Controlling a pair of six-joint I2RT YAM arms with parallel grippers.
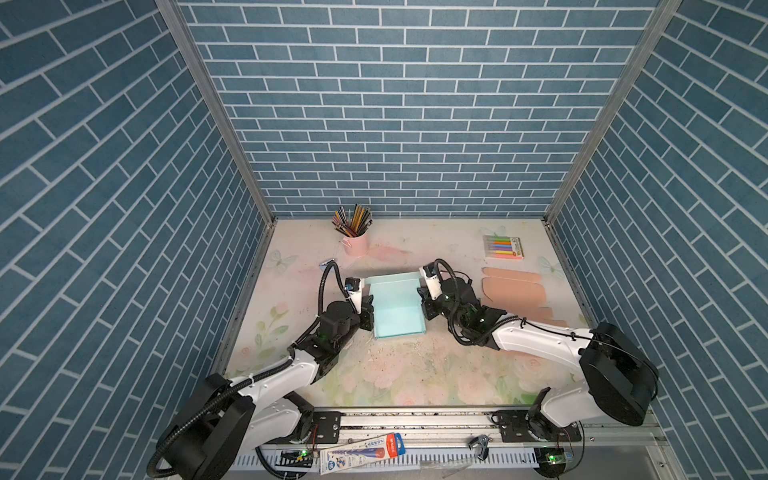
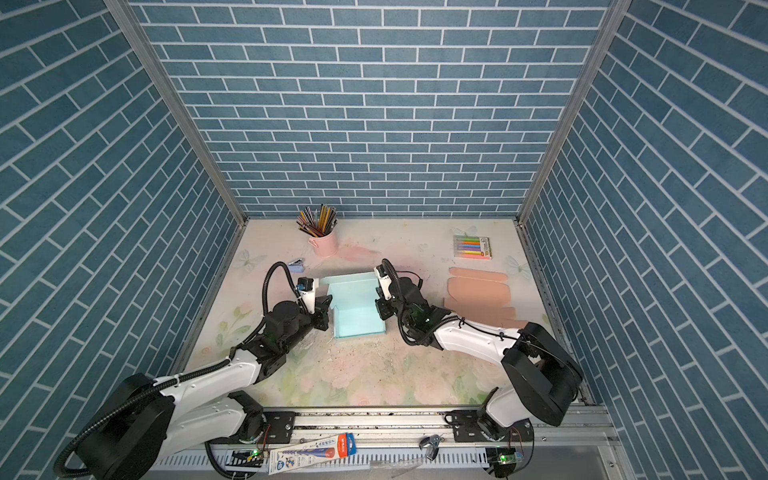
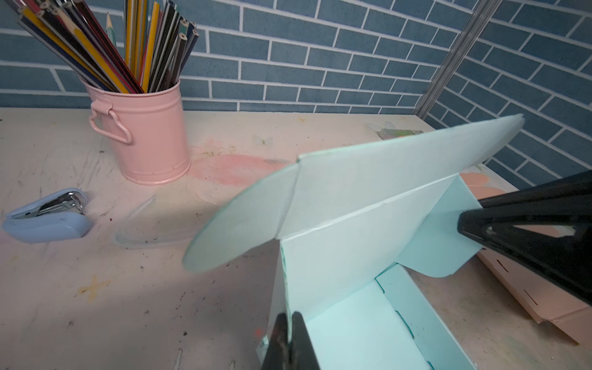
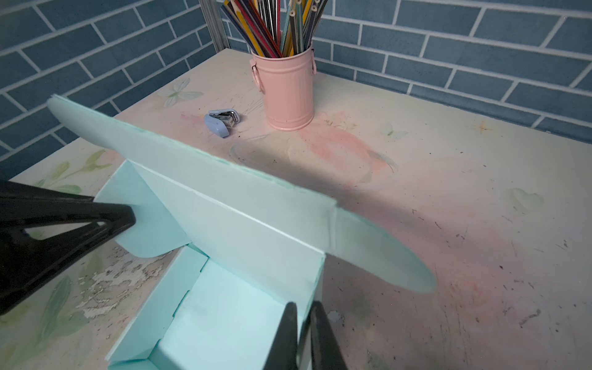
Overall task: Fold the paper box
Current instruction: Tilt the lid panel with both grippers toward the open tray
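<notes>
Mint paper box (image 1: 397,311) near the middle of the floral surface (image 1: 415,374), open side up, squarely between the two arms in both top views. Both side walls and the near wall upright. Along the far edge, lid panel raised and leaning back, not closed, with a rounded ear flap sticking out at each end. Lower down, a rounded tab loose at each far corner, beside the side wall, not tucked in.

At the box's left wall: left gripper (image 1: 369,316), clamped tight. In the left wrist view, fingers (image 3: 302,339) together, thin wall edge pinched between. At the right wall, opposite: right gripper (image 1: 426,311). In the right wrist view, fingers (image 4: 288,333) either side of the wall's top edge, narrow gap showing. Pressing the paper or just off it: cannot tell.

Far side, left of centre: pink bucket (image 1: 356,245) full of pencils, well apart from the box. Near the left arm's cable loop, on the surface: small blue stapler (image 2: 293,266). Far right: marker pack (image 1: 503,247). Right of the box, behind the right arm and partly hidden by it: flat peach cardboard (image 1: 513,289). On the front rail, off the surface: pencil blister pack (image 1: 363,451).
</notes>
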